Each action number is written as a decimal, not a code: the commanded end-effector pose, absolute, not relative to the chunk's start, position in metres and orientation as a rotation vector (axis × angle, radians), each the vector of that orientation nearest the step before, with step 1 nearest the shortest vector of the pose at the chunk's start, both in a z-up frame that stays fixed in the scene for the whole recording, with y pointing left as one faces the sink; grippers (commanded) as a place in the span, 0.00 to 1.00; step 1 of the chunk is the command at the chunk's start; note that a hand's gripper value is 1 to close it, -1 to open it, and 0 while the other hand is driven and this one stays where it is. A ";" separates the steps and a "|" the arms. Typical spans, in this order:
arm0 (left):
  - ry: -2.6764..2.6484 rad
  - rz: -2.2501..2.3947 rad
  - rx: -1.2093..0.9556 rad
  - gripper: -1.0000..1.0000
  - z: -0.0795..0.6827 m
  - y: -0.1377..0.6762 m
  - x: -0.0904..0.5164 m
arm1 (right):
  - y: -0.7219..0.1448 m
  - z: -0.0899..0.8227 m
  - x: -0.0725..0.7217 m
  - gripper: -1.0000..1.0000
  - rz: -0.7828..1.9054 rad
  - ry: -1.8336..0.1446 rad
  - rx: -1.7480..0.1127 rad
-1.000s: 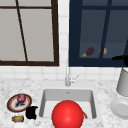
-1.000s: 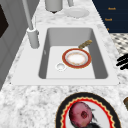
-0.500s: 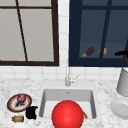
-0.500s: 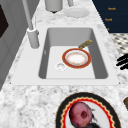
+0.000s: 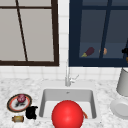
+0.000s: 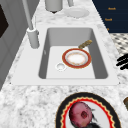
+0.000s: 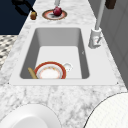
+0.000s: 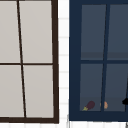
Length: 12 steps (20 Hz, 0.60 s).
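Two hands at the sink, one low on the left, one high on the right.

From the left we see the patterned plate [image 5: 12, 105] with a red fruit [image 5: 21, 98], then our left hand [image 5: 31, 112] just beside it at the counter's front edge, fingers [image 6: 122, 62] spread straight, holding nothing. A small brown item [image 5: 18, 118] lies just left of the hand. Next comes the sink [image 5: 45, 100] with its red-rimmed plate [image 6: 76, 58]. Our right hand [image 5: 125, 51] hangs by the dark cabinet; we cannot tell its fingers.

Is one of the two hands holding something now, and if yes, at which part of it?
Nothing is held. The left hand hovers over the counter edge beside the small brown item and the patterned plate. The right hand is up at the cabinet glass, fingers unclear.
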<state>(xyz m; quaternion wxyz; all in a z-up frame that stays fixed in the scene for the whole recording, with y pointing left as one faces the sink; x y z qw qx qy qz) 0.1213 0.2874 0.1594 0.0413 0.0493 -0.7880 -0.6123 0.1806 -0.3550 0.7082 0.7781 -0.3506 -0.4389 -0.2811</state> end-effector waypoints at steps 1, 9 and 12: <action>-2.412 -1.875 0.151 0.50 0.159 0.287 0.121 | -0.366 0.708 0.192 1.00 -0.577 -0.920 -0.721; -2.412 -1.875 0.151 0.50 0.159 0.287 0.121 | -0.377 0.706 0.183 1.00 -0.532 -0.932 -0.658; -2.412 -1.875 0.151 0.50 0.159 0.287 0.121 | -0.375 0.703 0.159 1.00 -0.527 -0.956 -0.678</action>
